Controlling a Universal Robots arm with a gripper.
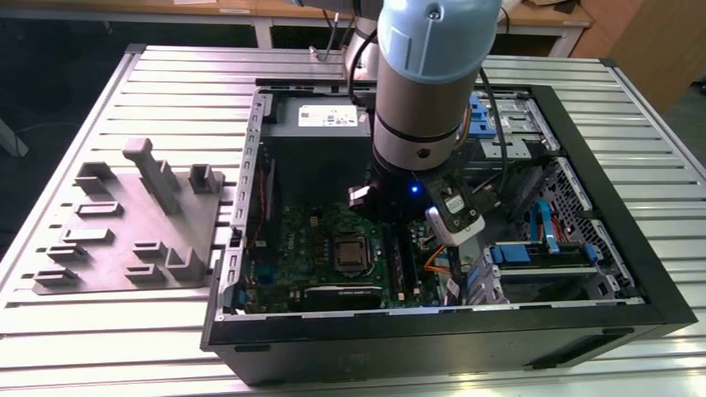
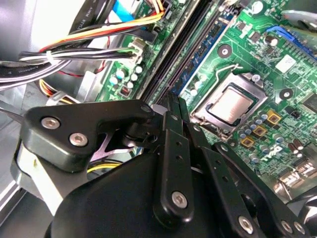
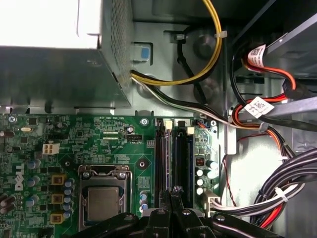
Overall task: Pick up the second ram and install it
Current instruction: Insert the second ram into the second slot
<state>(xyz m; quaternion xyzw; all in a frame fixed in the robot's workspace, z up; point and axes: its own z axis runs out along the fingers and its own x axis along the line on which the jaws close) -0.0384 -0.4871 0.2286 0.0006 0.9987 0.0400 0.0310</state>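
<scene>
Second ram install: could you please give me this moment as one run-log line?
gripper: shut, inside PC case | position: over memory slots beside CPU socket | second ram: whether held or seated, cannot tell

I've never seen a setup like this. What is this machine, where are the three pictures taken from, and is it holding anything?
It is a robot arm reaching into an open computer case on a metal table. One picture comes from a camera off the arm; two ride near its wrist. A grey plate with blocks lies beside the case, on the exterior view's left. In both wrist views the gripper sits over the memory slots, fingers together. Whether a memory stick is between them, I cannot tell.
</scene>
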